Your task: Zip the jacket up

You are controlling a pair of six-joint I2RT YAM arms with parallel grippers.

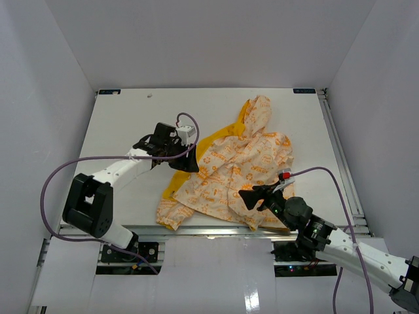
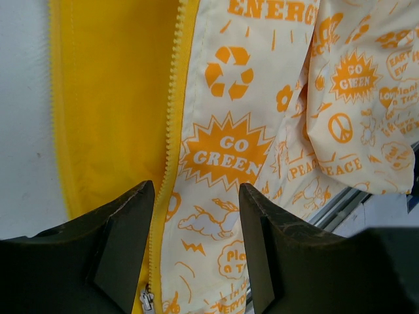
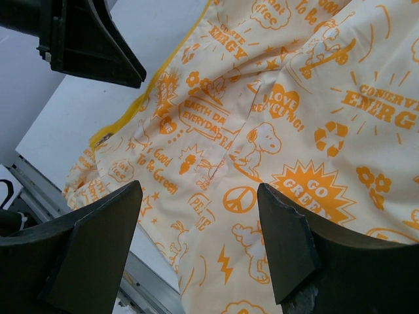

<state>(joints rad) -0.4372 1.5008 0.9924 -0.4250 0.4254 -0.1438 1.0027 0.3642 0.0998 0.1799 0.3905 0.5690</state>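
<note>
Plainly, the jacket (image 1: 242,163) is spread across the middle of the table (image 1: 131,124), one front folded back, smooth yellow lining (image 2: 111,98) shown. The left gripper (image 1: 186,165) is held open astride the ridged zipper teeth (image 2: 171,131), probably for the slider (image 2: 147,301). The right gripper (image 1: 249,196), also open, is poised over the crinkled hem (image 1: 216,212) at 5 o'clock, presumably to anchor it.

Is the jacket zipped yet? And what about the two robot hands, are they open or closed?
jacket: unzipped, lying rumpled on the table, yellow lining showing.
zipper: undone, one row of teeth bare.
left gripper: open, over the zipper edge, holding nothing.
right gripper: open, over the printed cloth, holding nothing.
</note>
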